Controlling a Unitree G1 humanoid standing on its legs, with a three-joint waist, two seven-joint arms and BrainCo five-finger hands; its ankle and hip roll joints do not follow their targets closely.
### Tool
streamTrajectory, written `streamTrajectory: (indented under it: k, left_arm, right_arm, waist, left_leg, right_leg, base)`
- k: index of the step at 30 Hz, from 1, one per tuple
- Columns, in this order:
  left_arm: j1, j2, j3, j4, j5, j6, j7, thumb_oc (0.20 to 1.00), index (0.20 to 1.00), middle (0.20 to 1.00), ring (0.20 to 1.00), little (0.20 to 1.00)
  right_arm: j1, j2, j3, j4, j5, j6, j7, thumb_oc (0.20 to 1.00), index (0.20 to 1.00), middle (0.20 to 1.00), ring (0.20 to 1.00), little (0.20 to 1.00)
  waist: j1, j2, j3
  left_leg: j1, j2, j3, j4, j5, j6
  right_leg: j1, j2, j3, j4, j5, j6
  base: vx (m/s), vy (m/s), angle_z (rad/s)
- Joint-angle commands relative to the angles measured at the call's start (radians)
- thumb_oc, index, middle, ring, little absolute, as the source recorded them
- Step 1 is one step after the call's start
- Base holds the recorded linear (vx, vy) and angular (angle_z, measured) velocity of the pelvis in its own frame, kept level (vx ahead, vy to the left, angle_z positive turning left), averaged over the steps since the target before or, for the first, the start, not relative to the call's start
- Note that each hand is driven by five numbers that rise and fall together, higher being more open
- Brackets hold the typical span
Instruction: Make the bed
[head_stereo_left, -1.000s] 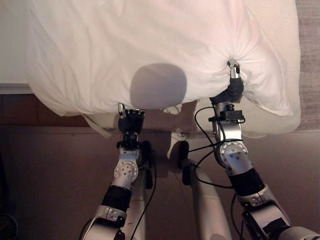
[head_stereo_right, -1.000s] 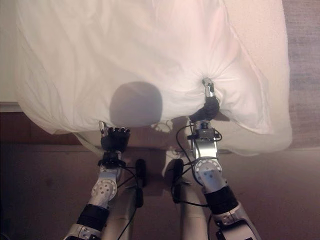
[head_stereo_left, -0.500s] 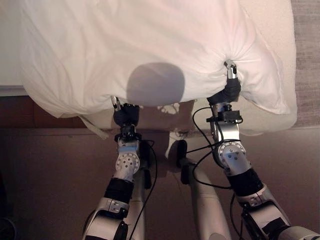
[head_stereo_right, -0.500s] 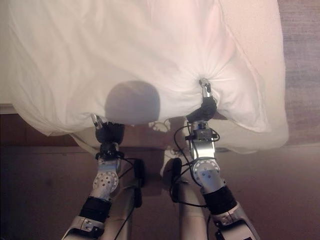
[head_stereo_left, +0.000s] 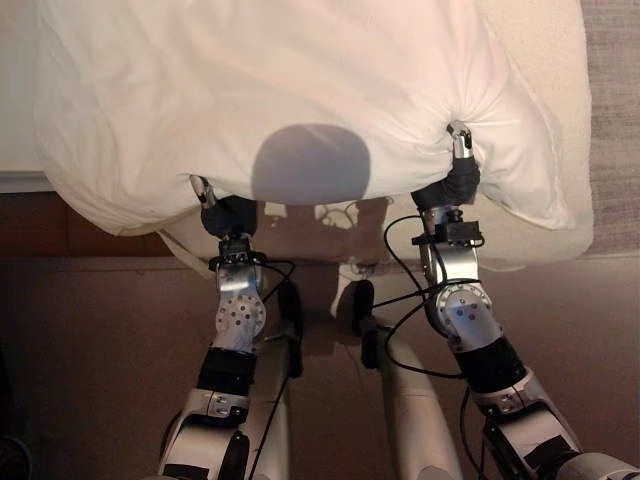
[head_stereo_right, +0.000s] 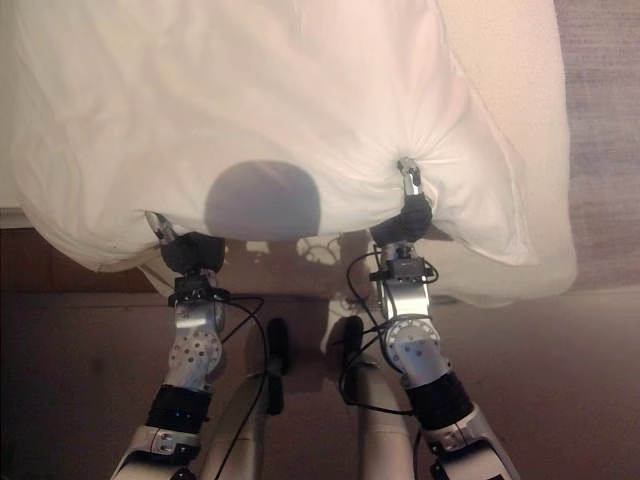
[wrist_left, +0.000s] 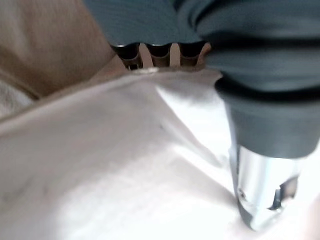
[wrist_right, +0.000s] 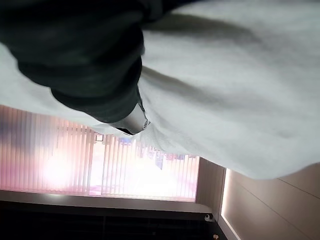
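White duvet (head_stereo_left: 300, 90) lies bunched across the bed (head_stereo_left: 545, 60), its near edge hanging over the side of the mattress above a dark brown floor (head_stereo_left: 90, 360). At the far right the bare cream mattress top shows beside the duvet, and past it a strip of grey carpet (head_stereo_left: 612, 120). At the left the duvet's edge sags below the pale bed frame (head_stereo_left: 20, 180).

Left hand (head_stereo_left: 228, 213) sits at the duvet's hanging near edge, left of centre; its fingers go under the fabric while the thumb (wrist_left: 262, 197) rests on top of the cloth, so the hem lies between them, though how tightly they close cannot be told.

Right hand (head_stereo_right: 412, 208) is further right and higher, pinching a gathered knot of duvet; creases fan out from the grip, and cloth drapes over its fingers in the right wrist view
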Motion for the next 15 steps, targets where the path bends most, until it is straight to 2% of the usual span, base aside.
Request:
streamTrajectory:
  k: [1, 7, 15]
  left_arm:
    - [0.028, 0.022, -0.004, -0.085, 0.027, 0.059, -0.156, 1.0, 1.0, 1.0, 1.0, 1.0]
    - [0.068, 0.01, -0.025, -0.094, 0.045, 0.111, -0.229, 1.0, 1.0, 1.0, 1.0, 1.0]
    - [0.072, 0.018, -0.027, -0.113, 0.05, 0.117, -0.239, 1.0, 1.0, 1.0, 1.0, 1.0]
  right_arm:
    - [0.085, 0.029, -0.055, -0.178, -0.054, -0.002, 0.149, 0.2, 0.2, 0.2, 0.2, 0.2]
    - [0.096, 0.036, -0.067, -0.187, -0.059, -0.003, 0.164, 0.2, 0.2, 0.2, 0.2, 0.2]
    - [0.1, 0.036, -0.065, -0.184, -0.059, -0.004, 0.163, 0.2, 0.2, 0.2, 0.2, 0.2]
  waist:
    - [-0.008, -0.002, -0.134]
    - [-0.003, -0.005, -0.132]
    - [-0.001, -0.004, -0.133]
  left_leg:
    - [-0.051, 0.006, -0.019, 0.018, -0.018, -0.022]
    - [-0.053, 0.003, -0.02, 0.022, -0.018, -0.021]
    - [-0.05, 0.002, -0.022, 0.027, -0.02, -0.021]
  right_leg:
    - [-0.013, -0.01, 0.018, -0.049, 0.038, 0.132]
    - [-0.015, -0.009, 0.02, -0.045, 0.039, 0.131]
    - [-0.011, -0.005, 0.021, -0.04, 0.034, 0.129]
  base:
    - [0.0, 0.0, 0.0]
    - [0.0, 0.0, 0.0]
    - [0.0, 0.0, 0.0]
